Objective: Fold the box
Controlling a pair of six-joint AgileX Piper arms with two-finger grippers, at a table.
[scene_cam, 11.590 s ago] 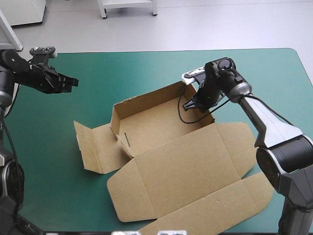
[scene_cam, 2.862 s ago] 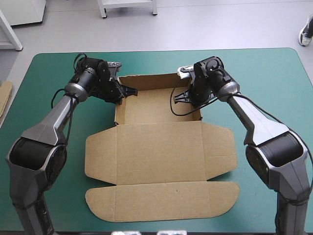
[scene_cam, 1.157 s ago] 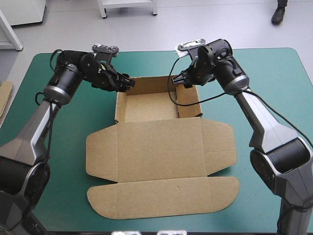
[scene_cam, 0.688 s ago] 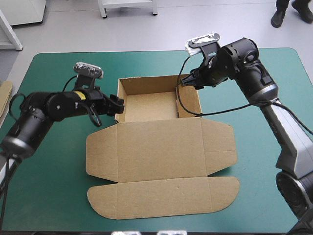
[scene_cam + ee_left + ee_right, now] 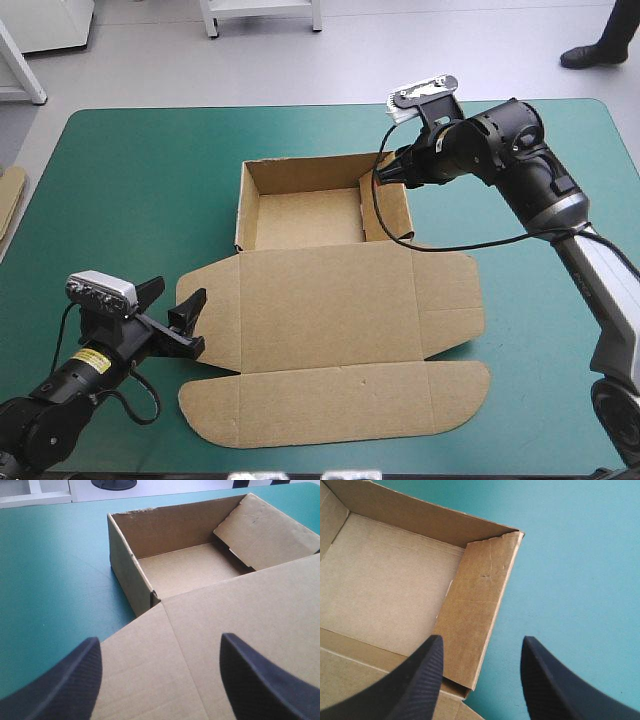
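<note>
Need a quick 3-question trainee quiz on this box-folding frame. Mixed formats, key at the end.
1. Pick one: the right gripper is above which part of the box? A left wall; B right wall; C middle of the floor.
2. Fill in: the left gripper is ___ (open or shut).
3. True or false: the lid lies flat on the teal-green cover.
Key: 1 B; 2 open; 3 true.

Matt brown board box (image 5: 330,300), smooth teal-green cover (image 5: 130,180)
</note>
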